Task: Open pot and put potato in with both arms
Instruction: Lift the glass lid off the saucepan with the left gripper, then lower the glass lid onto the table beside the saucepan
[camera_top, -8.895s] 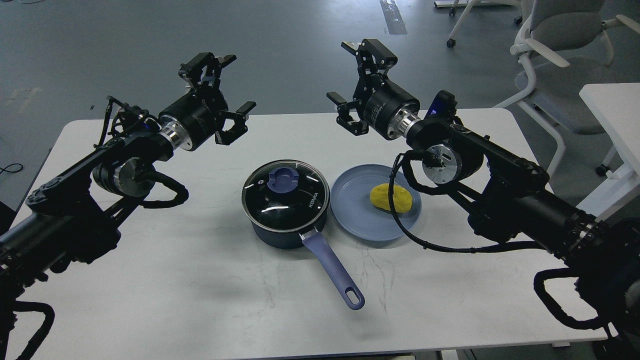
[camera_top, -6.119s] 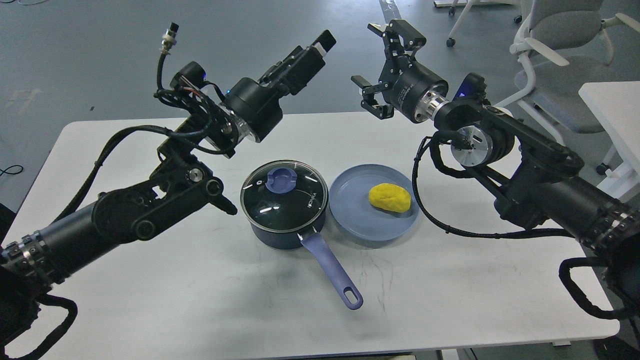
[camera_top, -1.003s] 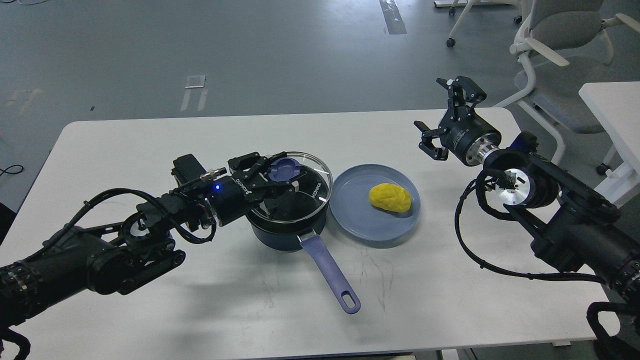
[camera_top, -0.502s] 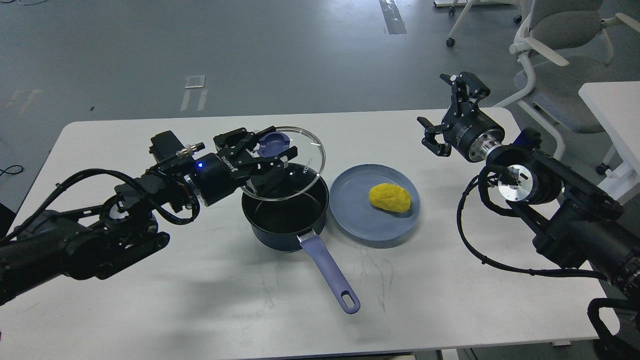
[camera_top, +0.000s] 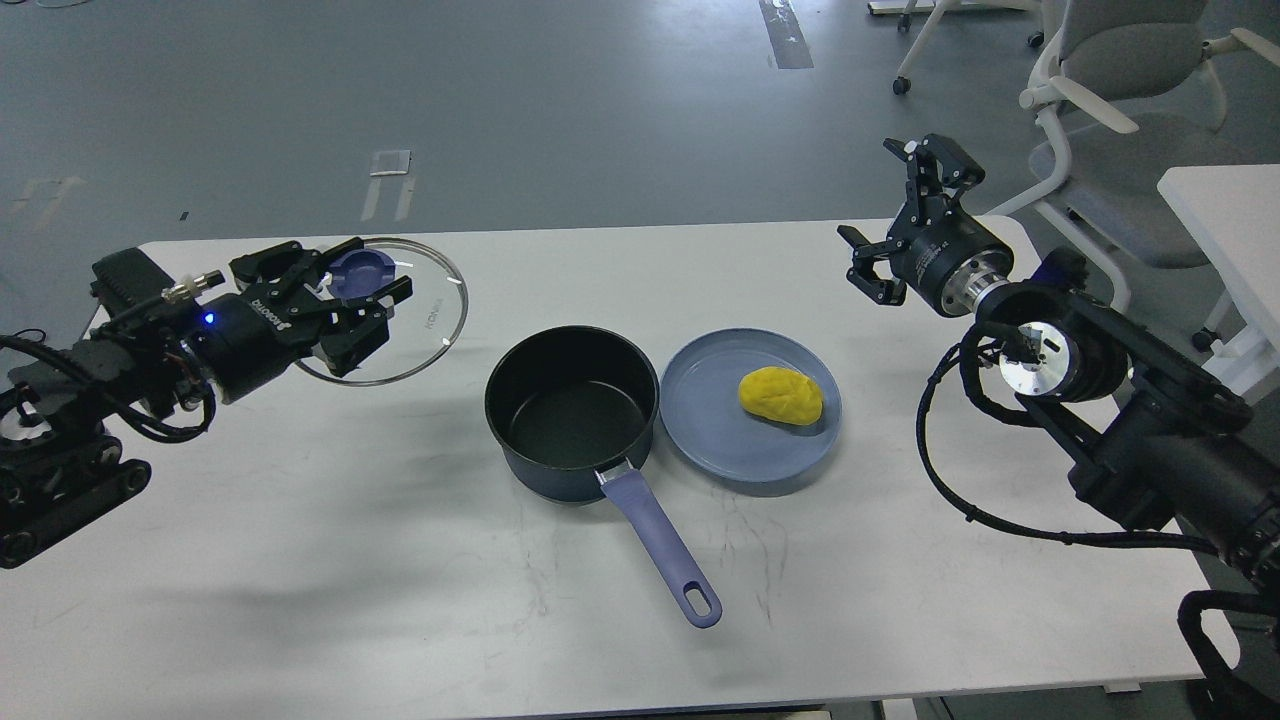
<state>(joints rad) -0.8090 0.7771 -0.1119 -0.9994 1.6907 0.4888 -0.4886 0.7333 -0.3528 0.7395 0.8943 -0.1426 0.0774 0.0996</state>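
On the white table (camera_top: 400, 560) the pot (camera_top: 571, 412) stands open, the potato (camera_top: 780, 395) on the plate (camera_top: 700, 420) beside it. The left gripper (camera_top: 335, 300) pinches the lid (camera_top: 425, 325) well left; the right gripper (camera_top: 905, 225), spread, hangs beyond the potato.

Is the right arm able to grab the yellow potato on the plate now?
Probably yes. The right gripper is open and empty, the potato lies uncovered on the plate, and nothing stands between them. The left gripper holds the lid far off.
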